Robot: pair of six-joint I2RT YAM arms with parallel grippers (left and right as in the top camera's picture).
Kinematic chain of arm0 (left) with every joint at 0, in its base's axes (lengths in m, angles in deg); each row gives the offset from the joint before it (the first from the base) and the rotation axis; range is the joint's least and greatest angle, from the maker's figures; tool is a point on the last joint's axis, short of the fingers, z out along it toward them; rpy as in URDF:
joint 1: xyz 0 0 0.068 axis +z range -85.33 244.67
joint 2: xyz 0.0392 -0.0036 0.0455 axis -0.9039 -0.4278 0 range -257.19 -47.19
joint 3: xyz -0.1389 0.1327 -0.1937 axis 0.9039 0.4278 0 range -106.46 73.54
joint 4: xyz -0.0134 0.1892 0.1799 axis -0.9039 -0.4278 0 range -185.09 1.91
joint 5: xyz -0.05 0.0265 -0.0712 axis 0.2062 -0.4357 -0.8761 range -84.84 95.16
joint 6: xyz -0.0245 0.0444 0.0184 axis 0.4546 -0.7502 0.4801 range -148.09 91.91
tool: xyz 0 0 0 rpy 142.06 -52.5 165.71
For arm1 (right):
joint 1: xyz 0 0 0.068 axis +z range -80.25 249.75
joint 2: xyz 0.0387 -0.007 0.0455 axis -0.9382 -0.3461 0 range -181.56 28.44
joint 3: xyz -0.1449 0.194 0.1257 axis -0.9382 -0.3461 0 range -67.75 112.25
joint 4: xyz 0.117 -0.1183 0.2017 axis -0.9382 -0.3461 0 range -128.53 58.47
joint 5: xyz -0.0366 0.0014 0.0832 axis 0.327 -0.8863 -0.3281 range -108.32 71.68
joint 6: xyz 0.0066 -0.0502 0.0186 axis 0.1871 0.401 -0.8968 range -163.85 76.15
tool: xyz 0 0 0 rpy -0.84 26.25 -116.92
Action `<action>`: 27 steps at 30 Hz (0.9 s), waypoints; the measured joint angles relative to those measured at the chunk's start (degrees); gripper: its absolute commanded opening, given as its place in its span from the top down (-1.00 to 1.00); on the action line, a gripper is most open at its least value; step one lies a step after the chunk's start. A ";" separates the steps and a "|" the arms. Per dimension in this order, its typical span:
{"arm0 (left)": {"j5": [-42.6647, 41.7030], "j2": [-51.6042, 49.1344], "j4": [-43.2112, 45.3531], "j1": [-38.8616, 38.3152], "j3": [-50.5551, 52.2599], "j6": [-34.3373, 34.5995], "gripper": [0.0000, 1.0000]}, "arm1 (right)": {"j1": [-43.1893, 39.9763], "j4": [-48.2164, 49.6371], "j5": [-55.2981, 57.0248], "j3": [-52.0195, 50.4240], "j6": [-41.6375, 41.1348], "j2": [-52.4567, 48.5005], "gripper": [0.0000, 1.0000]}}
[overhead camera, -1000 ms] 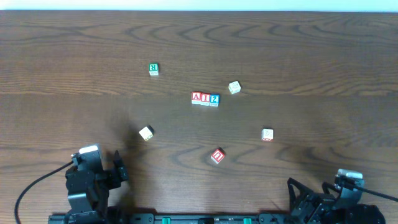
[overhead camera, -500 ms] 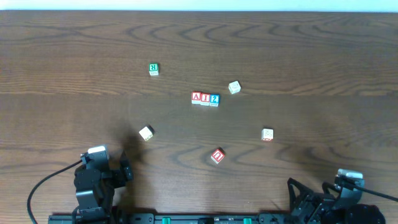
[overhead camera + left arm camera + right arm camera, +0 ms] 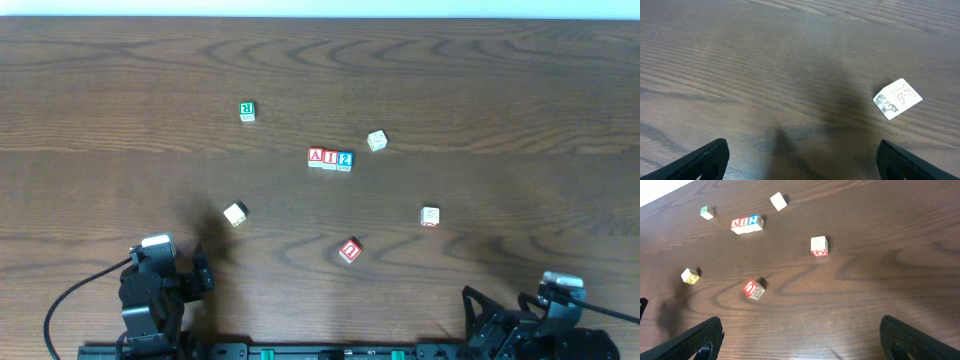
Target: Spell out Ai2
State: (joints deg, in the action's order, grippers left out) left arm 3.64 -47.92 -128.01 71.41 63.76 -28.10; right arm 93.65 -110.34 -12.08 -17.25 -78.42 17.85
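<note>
Three small wooden cubes stand side by side, touching, in a row in the middle of the table: the red "A" cube (image 3: 316, 157), the red "I" cube (image 3: 330, 158) and the blue "2" cube (image 3: 345, 159). The row also shows in the right wrist view, with the "A" cube (image 3: 735, 224), the "I" cube (image 3: 744, 223) and the "2" cube (image 3: 754, 220). My left gripper (image 3: 195, 272) is open and empty at the front left; its fingers show in the left wrist view (image 3: 802, 159). My right gripper (image 3: 495, 305) is open and empty at the front right (image 3: 800, 337).
Loose cubes lie around: a green "R" cube (image 3: 247, 111) at the back left, a pale cube (image 3: 377, 140), another pale cube (image 3: 430, 216), a red U-like cube (image 3: 349, 251), and a cube (image 3: 235, 213) with a "K" face (image 3: 897, 98) near my left gripper.
My left arm has come down a little toward the table and turned a little to the right. The cubes and the right arm have not moved.
</note>
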 measured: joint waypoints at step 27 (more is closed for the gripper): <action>0.00 0.00 -0.04 0.00 -0.02 -0.02 -0.91 | -5.73 0.02 0.00 0.00 0.00 4.92 -0.99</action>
State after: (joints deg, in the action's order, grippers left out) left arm 3.64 -47.92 -128.06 71.41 63.74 -28.12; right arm 87.92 -110.31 -12.08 -17.25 -78.42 22.76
